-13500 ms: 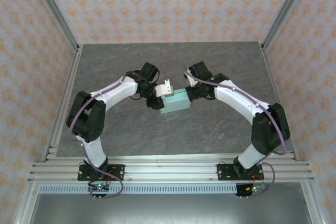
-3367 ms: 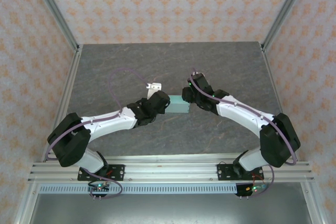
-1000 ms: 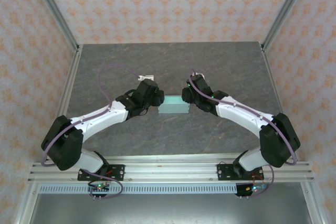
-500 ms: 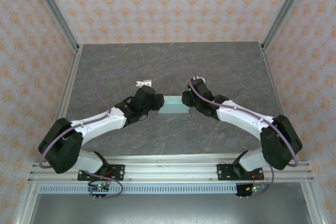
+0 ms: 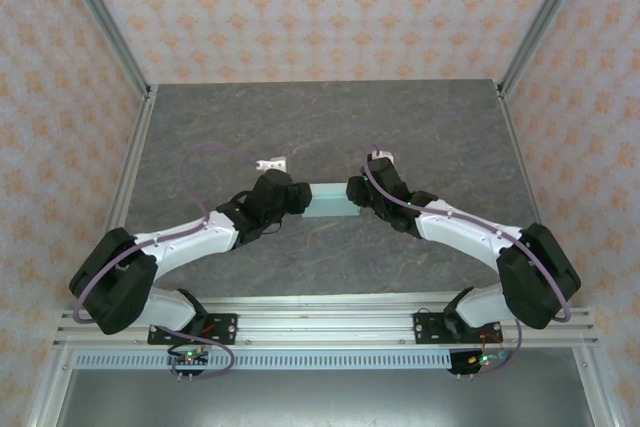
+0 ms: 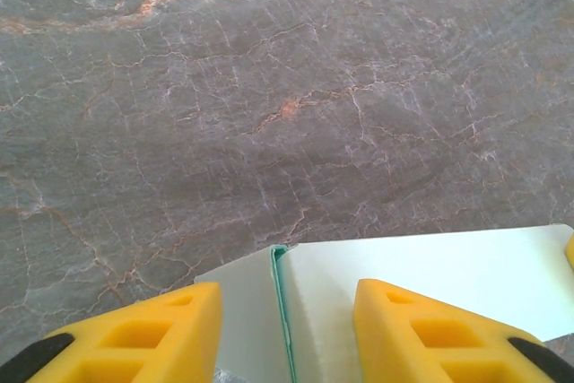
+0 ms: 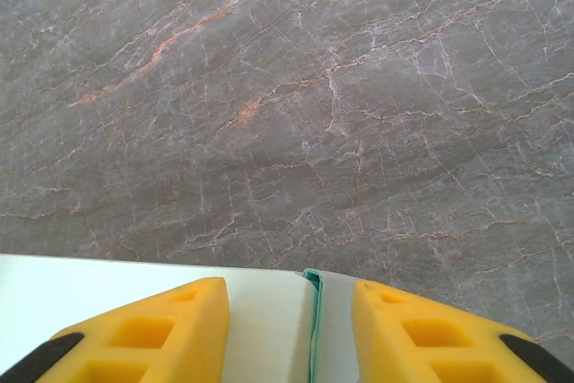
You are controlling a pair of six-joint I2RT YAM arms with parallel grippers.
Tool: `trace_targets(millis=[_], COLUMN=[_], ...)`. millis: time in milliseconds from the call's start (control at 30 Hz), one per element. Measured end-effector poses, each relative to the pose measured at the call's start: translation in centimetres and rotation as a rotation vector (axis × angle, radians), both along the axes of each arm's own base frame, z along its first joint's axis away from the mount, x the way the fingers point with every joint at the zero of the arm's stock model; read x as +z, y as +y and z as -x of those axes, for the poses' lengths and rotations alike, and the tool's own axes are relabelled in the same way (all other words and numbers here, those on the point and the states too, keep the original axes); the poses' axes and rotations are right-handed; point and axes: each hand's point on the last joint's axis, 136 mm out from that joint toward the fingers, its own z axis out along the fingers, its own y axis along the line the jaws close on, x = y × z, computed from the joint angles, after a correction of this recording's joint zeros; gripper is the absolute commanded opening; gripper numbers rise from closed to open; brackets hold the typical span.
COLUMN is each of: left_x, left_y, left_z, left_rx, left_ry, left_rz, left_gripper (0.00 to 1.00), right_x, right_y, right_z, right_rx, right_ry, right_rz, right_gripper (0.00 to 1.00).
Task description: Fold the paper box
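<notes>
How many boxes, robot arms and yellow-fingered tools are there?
paper box: 1
robot arms: 2 (left arm, right arm)
tools: 2 (left tool, right tool)
Total: 5

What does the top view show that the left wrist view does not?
Top view: both arms, with the left gripper and right gripper at opposite ends of the box, plus the frame and patterned walls.
Left wrist view: yellow fingers standing apart, the box's teal fold seam between them.
Both: the pale box on the grey table.
</notes>
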Motion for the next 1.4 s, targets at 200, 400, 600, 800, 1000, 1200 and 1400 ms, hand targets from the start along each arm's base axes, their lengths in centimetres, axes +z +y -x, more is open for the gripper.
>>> trace_targets(millis=[200, 400, 600, 800, 1000, 1200, 1400], left_x=[0.1, 0.1, -0.2, -1.0, -1.2, -0.6, -0.5], left_y=[0.6, 0.4, -0.3, -0.6, -0.9, -0.8, -0.3], left_z=[0.3, 0.6, 0.8, 1.0, 0.5, 0.4, 0.6], left_rx=[-0.012, -0.04, -0.054, -0.047, -0.036, -0.03, -0.022], left_ry=[0.06, 0.103, 0.121, 0.093, 0.047, 0.033, 0.047], left_rz=[0.005, 0.032, 0.106, 0.214, 0.296, 0.305, 0.264], left_gripper=[0.56, 0.5, 0.37, 0.26, 0.2, 0.21, 0.26], right_x=[0.1, 0.1, 0.0, 0.0, -0.1, 0.3, 0.3], right_y=[0.1, 0.1, 0.1, 0.1, -0.1, -0.1, -0.2], right_z=[0.0, 0.0, 0.0, 0.0, 0.1, 0.0, -0.4], right_rx=[0.002, 0.002, 0.002, 0.003, 0.002, 0.025, 0.072], right_ry=[0.001, 0.002, 0.002, 0.004, 0.009, 0.027, 0.09], right_rz=[0.001, 0.002, 0.002, 0.004, 0.018, 0.057, 0.043], right_gripper=[0.4, 0.39, 0.4, 0.4, 0.41, 0.45, 0.46])
